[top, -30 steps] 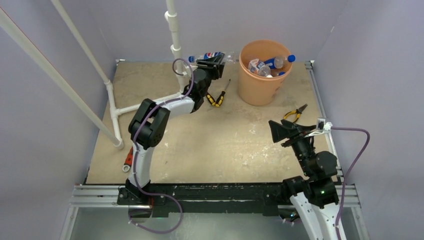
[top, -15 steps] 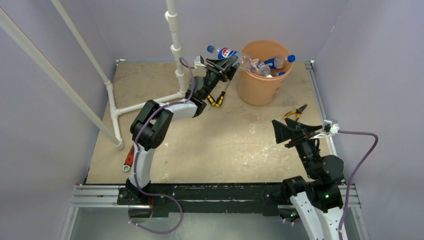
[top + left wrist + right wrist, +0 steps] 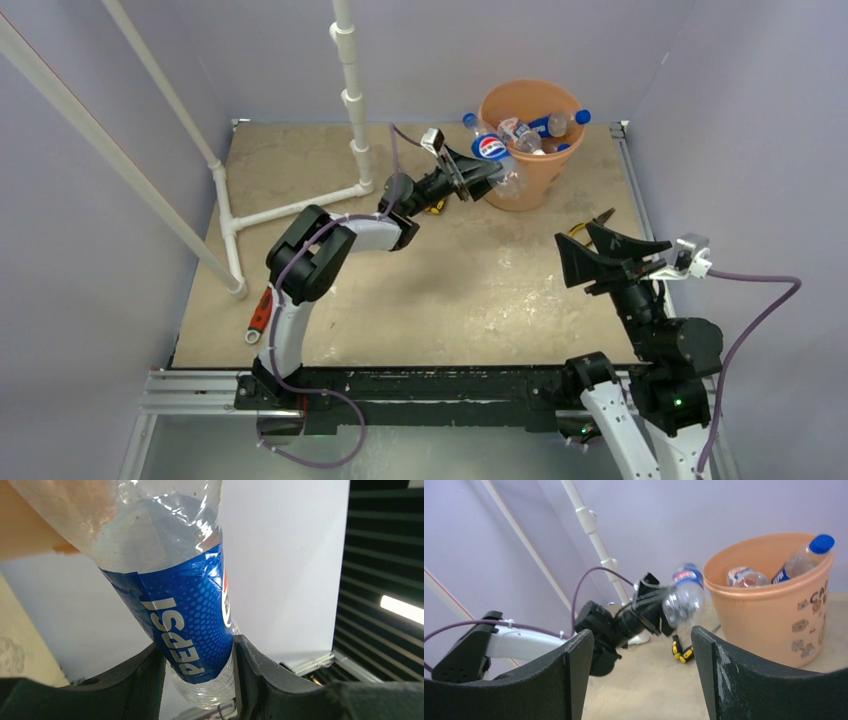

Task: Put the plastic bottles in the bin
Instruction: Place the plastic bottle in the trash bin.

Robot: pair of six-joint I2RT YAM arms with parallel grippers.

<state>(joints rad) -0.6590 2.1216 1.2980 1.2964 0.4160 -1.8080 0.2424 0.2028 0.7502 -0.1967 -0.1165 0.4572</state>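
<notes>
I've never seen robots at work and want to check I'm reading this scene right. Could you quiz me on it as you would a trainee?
1. True or false: the left claw is gripping a blue-labelled bottle.
2. The right claw is: A) open and empty; B) gripping a second bottle; C) reaching down inside the bin.
3. Fill in: the bin is ____ in colour.

Key: 1 true; 2 A; 3 orange.
</notes>
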